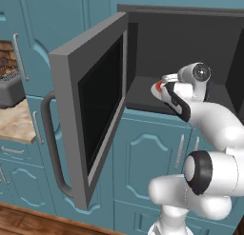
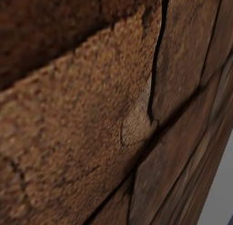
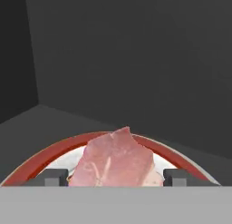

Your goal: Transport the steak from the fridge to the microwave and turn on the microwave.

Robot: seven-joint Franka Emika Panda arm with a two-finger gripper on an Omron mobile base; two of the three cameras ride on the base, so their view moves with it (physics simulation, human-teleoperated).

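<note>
Left base view: my arm reaches into the open microwave (image 1: 190, 48), door swung toward nine o'clock. Right base view: brown wood-like surface (image 2: 91, 105). Hand view: my gripper (image 3: 116, 178) is released, fingertips (image 3: 56, 177) apart at either side of the steak (image 3: 113, 160), which lies on a red-rimmed plate (image 3: 59, 150) at six o'clock.

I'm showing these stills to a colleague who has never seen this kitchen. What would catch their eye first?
Probably the microwave, its dark-glass door swung wide towards the camera among teal cupboards, with the white arm reaching into the cavity. In the hand view, the pink steak lies on a red-rimmed plate on the microwave floor, between the spread tips of the gripper. The right base view is just brown brick up close.
</note>
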